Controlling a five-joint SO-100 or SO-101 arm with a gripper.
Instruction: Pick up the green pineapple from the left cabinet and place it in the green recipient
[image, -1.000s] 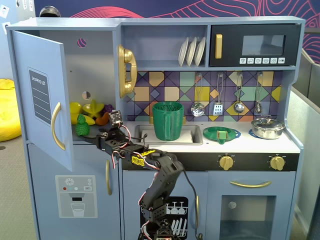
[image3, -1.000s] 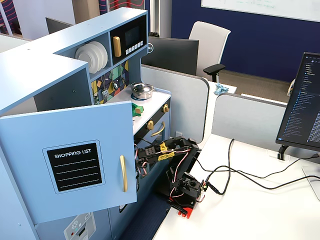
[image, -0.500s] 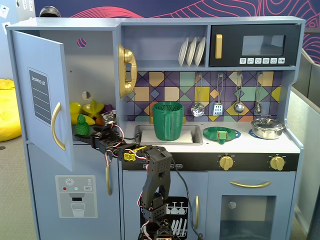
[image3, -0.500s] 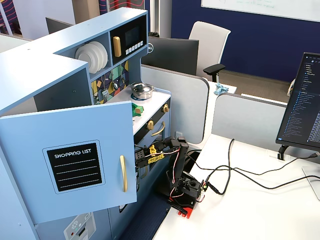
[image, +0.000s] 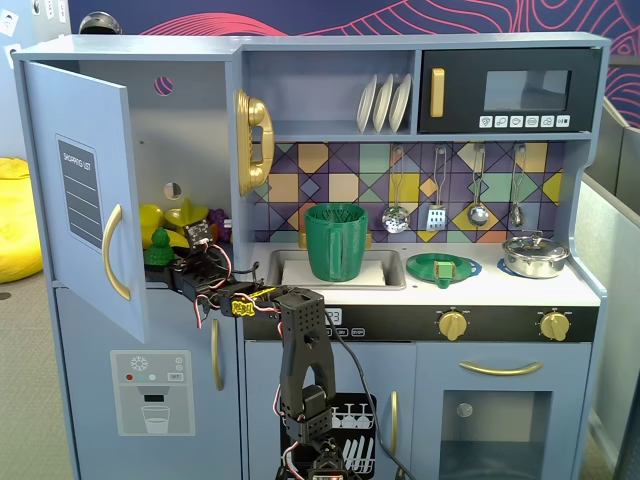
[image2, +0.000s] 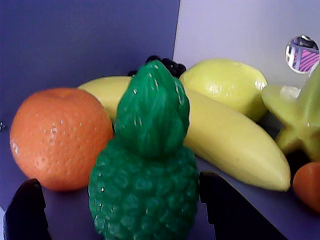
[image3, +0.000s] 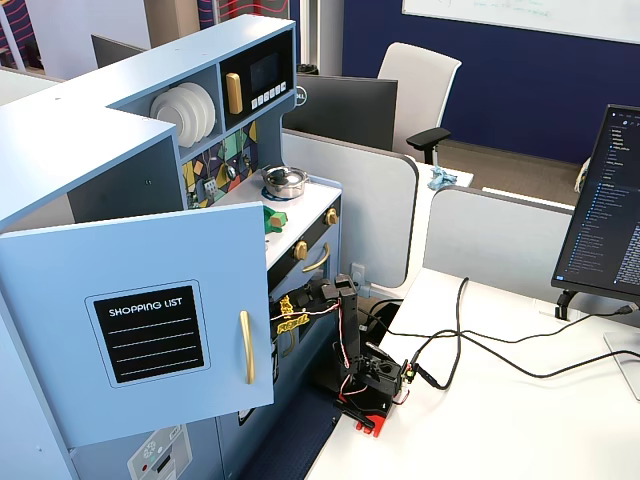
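Note:
The green pineapple (image2: 150, 175) stands upright on the shelf of the left cabinet (image: 190, 120), whose door (image: 85, 190) hangs open. In the wrist view it fills the gap between the two black fingers of my gripper (image2: 120, 182). The gripper is open: a clear gap shows on the pineapple's left side and the right finger is close beside it. In a fixed view the gripper (image: 166, 265) reaches into the cabinet just below the pineapple (image: 157, 246). The green recipient (image: 336, 241) stands in the sink to the right. In the side fixed view the door (image3: 150, 320) hides gripper and pineapple.
An orange (image2: 60, 137) lies just left of the pineapple; a banana (image2: 235, 145), a lemon (image2: 225, 82) and a yellow star fruit (image2: 300, 115) lie behind and to its right. On the counter are a flat green plate (image: 443, 268) and a pot (image: 535, 256).
The arm has stretched left into the cabinet, bringing the gripper up to the pineapple. Its upper link has swung upright. The pineapple has not moved.

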